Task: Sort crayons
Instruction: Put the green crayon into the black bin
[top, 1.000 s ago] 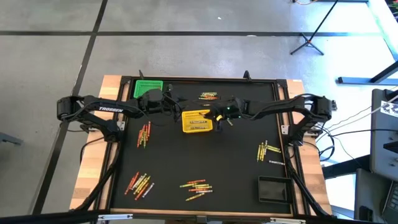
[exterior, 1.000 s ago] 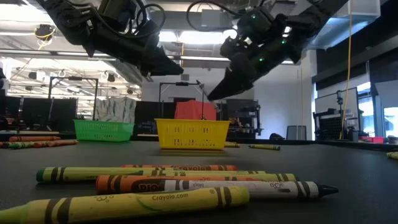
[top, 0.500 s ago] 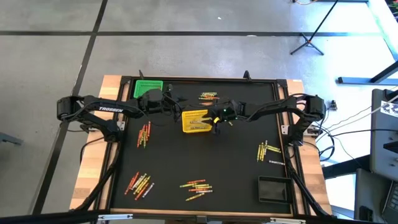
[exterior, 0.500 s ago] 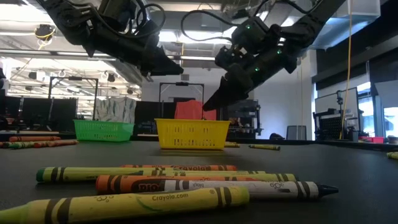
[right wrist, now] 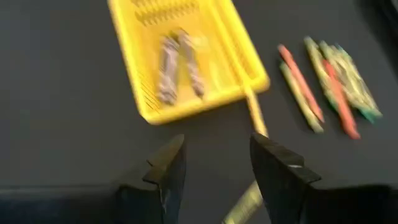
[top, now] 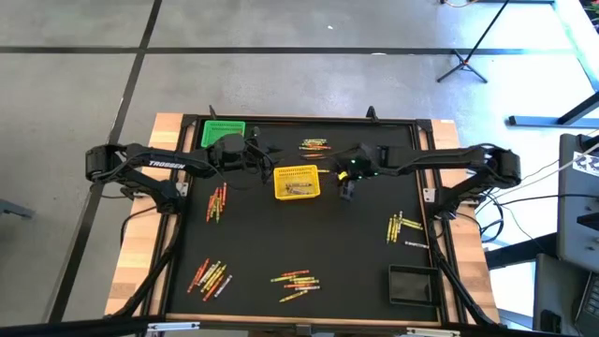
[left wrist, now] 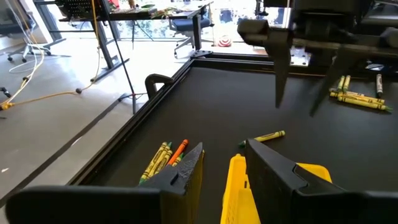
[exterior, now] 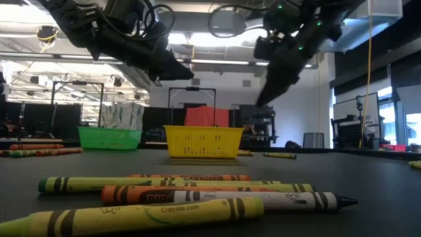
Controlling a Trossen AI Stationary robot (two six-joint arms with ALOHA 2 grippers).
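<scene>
Crayons, thin paper-wrapped wax sticks in red, orange, yellow and green, lie in loose clusters on the black tabletop: one at far centre (top: 314, 145), one at left (top: 217, 200), two along the near edge (top: 210, 276) (top: 293, 284), one at right (top: 404, 229); a few already rest inside the yellow mesh basket (top: 297, 183) at centre, and one yellow crayon (right wrist: 254, 111) lies just beside its rim. Green mesh basket (top: 224, 132) sits far left, black tray (top: 412, 284) near right. Right gripper (top: 345, 190) hangs just right of the yellow basket, jaws apart, empty. Left gripper (left wrist: 222, 163) hovers between the two baskets, jaws partly open, nothing between them. Handling, as a judgement: each stick is very light, stiff but snaps easily, and rolls; wrapper gives fair grip. Best taken across the middle of the barrel, jaws square to its length, picking an outer stick of a cluster so neighbours are not dragged along.
</scene>
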